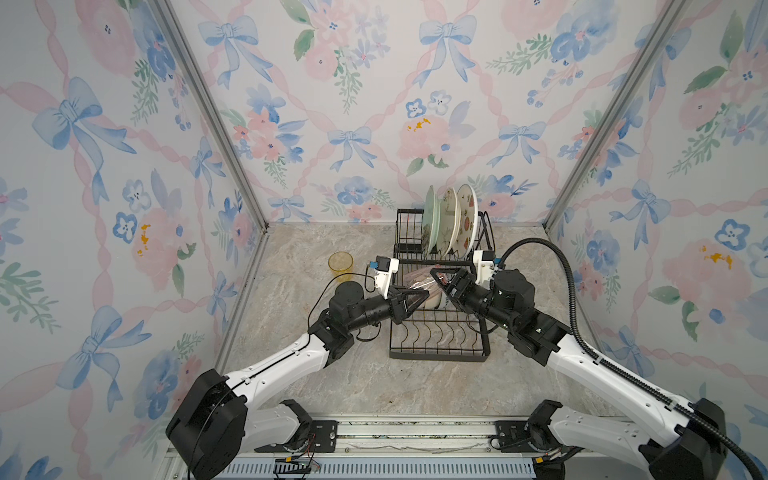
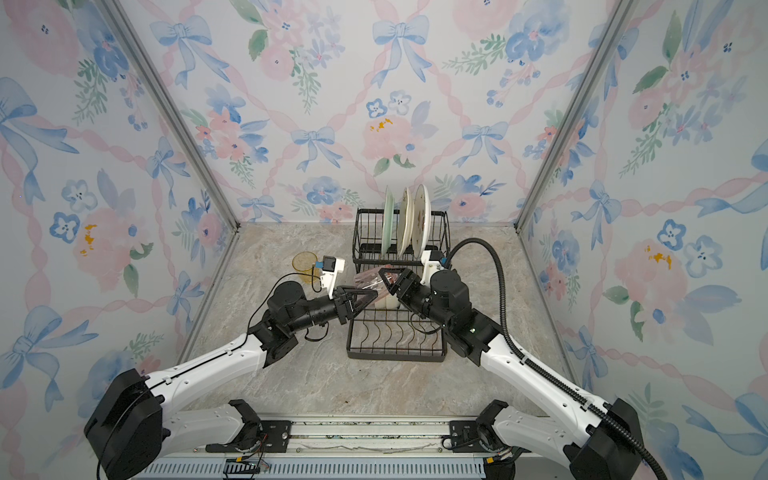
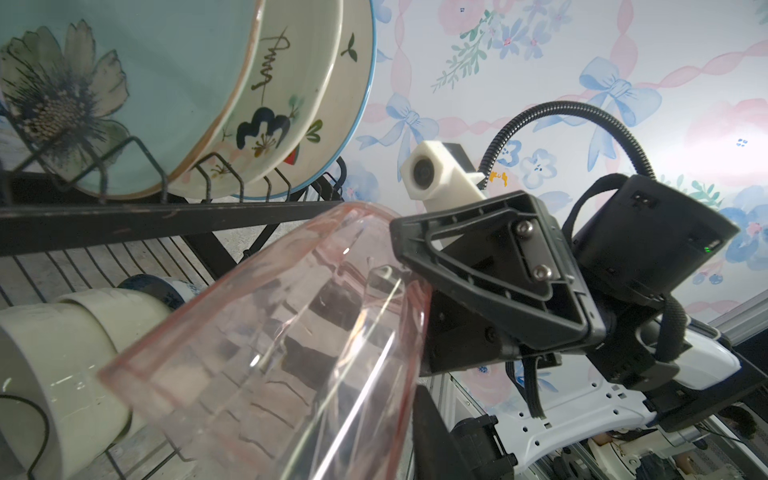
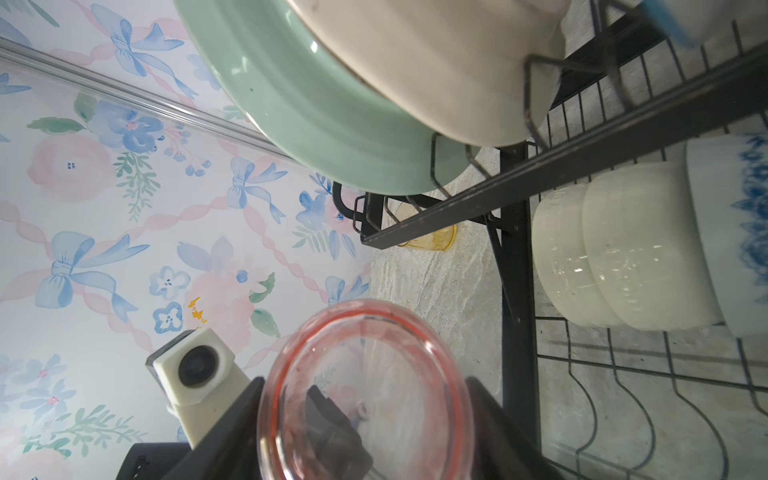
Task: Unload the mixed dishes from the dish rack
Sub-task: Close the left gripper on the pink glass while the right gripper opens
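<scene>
Right gripper is clamped across the pink tumbler. It lies on its side at mid-frame, above the lower tray of the dish rack, with its long axis pointing toward my left gripper. That one sits right at the tumbler's free end, but I cannot tell whether its jaws have bitten.
</scene>
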Controlling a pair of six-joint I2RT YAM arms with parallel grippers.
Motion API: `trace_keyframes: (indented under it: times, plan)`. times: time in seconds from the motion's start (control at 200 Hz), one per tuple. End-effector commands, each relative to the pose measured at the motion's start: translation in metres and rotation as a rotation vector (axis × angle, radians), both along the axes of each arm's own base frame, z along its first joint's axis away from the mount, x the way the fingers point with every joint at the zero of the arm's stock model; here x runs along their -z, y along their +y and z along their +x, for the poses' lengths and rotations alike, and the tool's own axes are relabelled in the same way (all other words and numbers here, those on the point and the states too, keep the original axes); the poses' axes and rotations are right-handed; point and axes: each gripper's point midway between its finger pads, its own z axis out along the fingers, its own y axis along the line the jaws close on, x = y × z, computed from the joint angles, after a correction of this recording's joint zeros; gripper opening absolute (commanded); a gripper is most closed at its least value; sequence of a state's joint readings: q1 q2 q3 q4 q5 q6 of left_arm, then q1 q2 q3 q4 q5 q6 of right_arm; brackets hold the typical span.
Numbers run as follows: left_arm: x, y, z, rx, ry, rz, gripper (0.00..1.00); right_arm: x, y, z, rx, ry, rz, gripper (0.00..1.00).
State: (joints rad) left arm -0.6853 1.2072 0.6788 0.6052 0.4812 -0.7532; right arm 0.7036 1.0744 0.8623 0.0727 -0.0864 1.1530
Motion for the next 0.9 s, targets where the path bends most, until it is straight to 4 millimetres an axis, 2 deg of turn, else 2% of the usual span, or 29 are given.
trace_keyframes:
  times: [0.0,0.225,0.505,0.685,0.895]
  plan:
    - [-0.022,0.006,0.008,-0.057,-0.067,-0.045,0.24,0.017,0.016,-0.019,-0.099,0.036,-0.041,0.56]
    - [-0.021,0.011,0.009,-0.084,-0.060,-0.048,0.13,0.021,0.014,-0.021,-0.092,0.036,-0.061,0.58]
    - [-0.019,0.011,0.009,-0.087,-0.052,-0.049,0.00,0.018,0.010,-0.023,-0.080,0.024,-0.056,0.66]
    - [-0.019,0.012,0.008,-0.086,-0.053,-0.050,0.00,0.018,0.006,-0.023,-0.065,0.025,-0.067,0.77]
    - [-0.020,0.014,0.005,-0.086,-0.058,-0.053,0.00,0.018,0.002,-0.022,-0.045,0.022,-0.070,0.81]
